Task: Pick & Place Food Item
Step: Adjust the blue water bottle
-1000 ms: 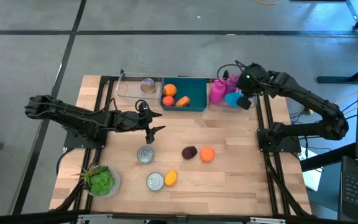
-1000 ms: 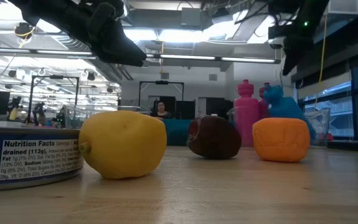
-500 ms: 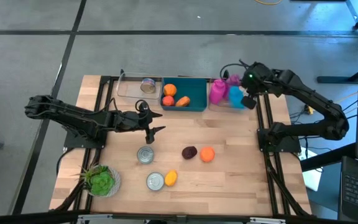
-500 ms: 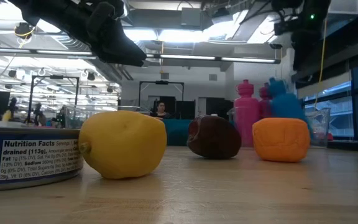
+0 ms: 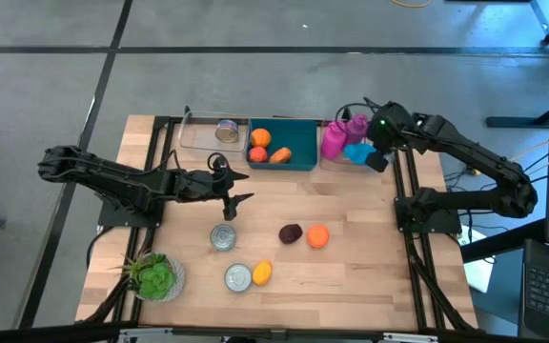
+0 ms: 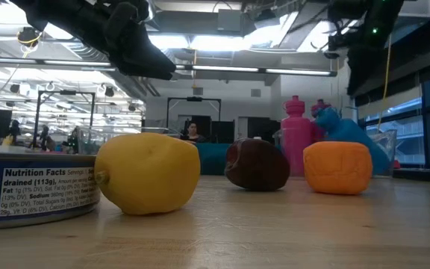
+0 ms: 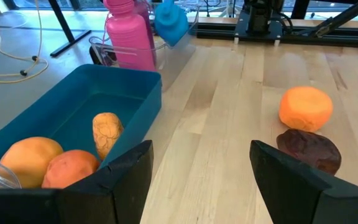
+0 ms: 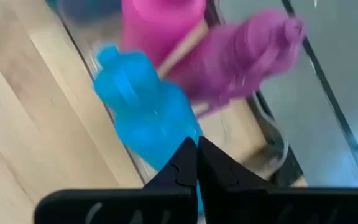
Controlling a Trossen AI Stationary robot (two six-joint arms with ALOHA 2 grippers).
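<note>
The teal bin [image 5: 281,145] holds three orange-toned foods; the clear bin [image 5: 201,132] seemingly holds a can [image 5: 226,131]. Left tool [image 5: 239,199] hangs released; right tool [image 5: 377,158] is clenched by the blue bottle [image 5: 355,151].

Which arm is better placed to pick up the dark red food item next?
Left, probably. The left gripper hangs open near the dark red item; the right gripper is shut, off by the bottles.

Bin [image 5: 298,164] at the table's [image 5: 370,276] rear holds 3 fruits; bottles [image 5: 335,141] right of it, 2 cans [image 5: 223,237] in front.
</note>
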